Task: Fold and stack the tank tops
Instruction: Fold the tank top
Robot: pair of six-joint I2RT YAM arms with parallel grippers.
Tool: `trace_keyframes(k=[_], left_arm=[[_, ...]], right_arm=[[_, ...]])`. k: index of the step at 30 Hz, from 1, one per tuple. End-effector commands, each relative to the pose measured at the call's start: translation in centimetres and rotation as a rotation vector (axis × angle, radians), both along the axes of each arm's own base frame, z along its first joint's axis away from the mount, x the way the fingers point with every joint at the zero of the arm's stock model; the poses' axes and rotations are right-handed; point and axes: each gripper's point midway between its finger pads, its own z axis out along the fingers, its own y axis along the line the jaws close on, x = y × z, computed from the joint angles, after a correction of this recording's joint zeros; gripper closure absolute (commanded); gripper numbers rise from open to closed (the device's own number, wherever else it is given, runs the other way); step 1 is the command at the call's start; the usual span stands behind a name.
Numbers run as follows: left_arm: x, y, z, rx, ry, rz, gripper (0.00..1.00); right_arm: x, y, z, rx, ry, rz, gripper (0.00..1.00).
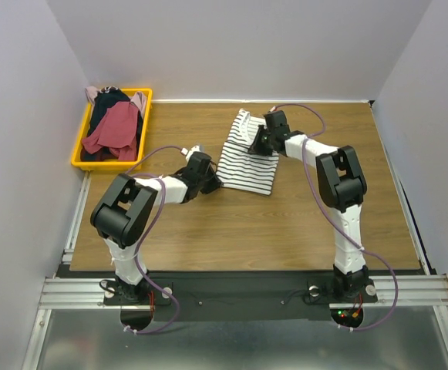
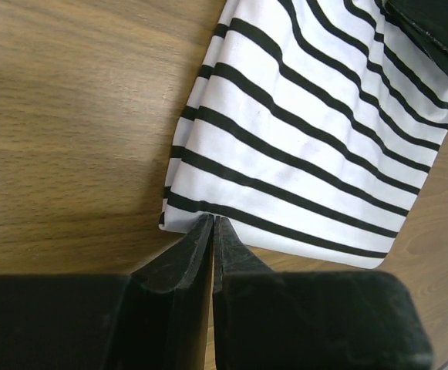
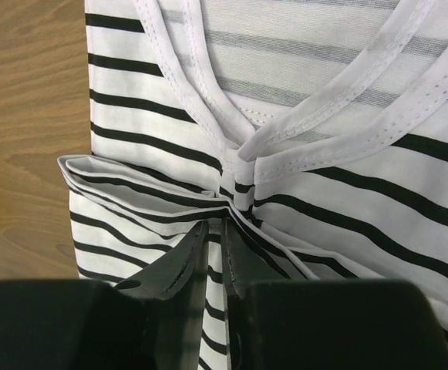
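The left gripper's (image 2: 212,222) black fingers fill the bottom of its wrist view. They are pressed almost together, and their tips nip the hem of the striped tank top (image 2: 301,154) close to one lower corner. The right gripper (image 3: 216,223) is likewise nearly closed. It pinches a bunched fold of the same white, black-striped cloth, which puckers into layered pleats at the fingertips just below the point where the seamed white neck and armhole bands cross. From above, the striped top lies mostly flat on the wooden table (image 1: 247,231), towards its far middle. The left arm reaches in at the top's left lower edge and the right arm comes down onto its upper part, so the garment lies between the two grippers. Well apart from it, at the table's far left corner, stands a yellow bin (image 1: 77,150). It holds a loose heap of other tops: a dark red tank top (image 1: 116,127) lies uppermost, navy cloth (image 1: 106,104) shows beneath and behind it, and pale pink cloth (image 1: 140,102) shows at the bin's far edge.
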Motion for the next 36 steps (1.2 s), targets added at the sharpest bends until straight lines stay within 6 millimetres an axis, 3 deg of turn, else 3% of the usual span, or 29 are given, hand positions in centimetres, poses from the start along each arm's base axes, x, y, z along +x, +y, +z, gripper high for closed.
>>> trace_keyframes(k=[1, 5, 12, 13, 16, 18, 19, 21, 22, 23, 24, 29, 30, 32, 33, 34, 36], left_arm=[[-0.4, 0.7, -0.6, 0.011, 0.003, 0.027, 0.84], [-1.4, 1.1, -1.0, 0.004, 0.021, 0.038, 0.84], [-3.3, 0.2, 1.4, -0.051, -0.026, 0.002, 0.80], [-3.8, -0.2, 2.4, -0.065, -0.046, -0.012, 0.77], [-4.6, -0.5, 5.3, -0.102, -0.101, -0.020, 0.75], [-4.9, 0.8, 6.1, -0.068, -0.118, 0.021, 0.75], [-4.9, 1.2, 7.9, -0.078, -0.156, 0.034, 0.74], [-5.4, 2.9, 8.6, -0.035, -0.175, 0.081, 0.74], [-5.6, 3.4, 10.3, -0.052, -0.214, 0.092, 0.72], [-5.8, 3.9, 10.7, -0.045, -0.226, 0.100, 0.72], [-6.3, 4.7, 11.0, -0.033, -0.236, 0.115, 0.70], [-8.2, 6.0, 9.9, -0.030, -0.221, 0.112, 0.64], [-9.1, 6.1, 8.6, -0.027, -0.195, 0.098, 0.63], [-9.8, 6.0, 8.0, -0.042, -0.193, 0.079, 0.60], [-10.5, 6.2, 6.7, -0.035, -0.168, 0.069, 0.60], [-10.8, 5.9, 6.6, -0.047, -0.173, 0.058, 0.59], [-11.5, 5.8, 5.6, -0.048, -0.158, 0.040, 0.59]], right_arm=[[1.3, -0.2, 2.1, 0.039, -0.057, 0.010, 0.81], [1.1, -0.9, 3.1, 0.007, -0.088, 0.029, 0.73], [-2.7, -0.7, 0.7, -0.057, -0.058, 0.123, 0.65], [-4.2, -0.3, -0.4, -0.077, -0.035, 0.147, 0.64], [-6.2, 0.9, -0.9, -0.135, -0.055, 0.202, 0.63], [-8.8, 2.5, -2.2, -0.187, -0.044, 0.262, 0.63], [-9.7, 3.1, -2.0, -0.200, -0.054, 0.291, 0.63], [-12.6, 4.5, -3.4, -0.246, -0.036, 0.344, 0.63], [-13.6, 4.8, -3.7, -0.257, -0.032, 0.363, 0.63], [-14.6, 5.2, -3.6, -0.261, -0.032, 0.378, 0.63], [-16.8, 5.5, -4.5, -0.272, -0.011, 0.412, 0.63], [-20.6, 4.4, -4.2, -0.309, -0.025, 0.463, 0.60], [-20.6, 4.1, -2.9, -0.304, -0.052, 0.451, 0.57], [-21.2, 3.1, -2.2, -0.307, -0.063, 0.438, 0.52], [-21.3, 3.1, -1.5, -0.297, -0.075, 0.437, 0.48], [-21.3, 3.3, 0.1, -0.273, -0.107, 0.432, 0.46], [-21.4, 3.3, 1.3, -0.251, -0.127, 0.430, 0.46]])
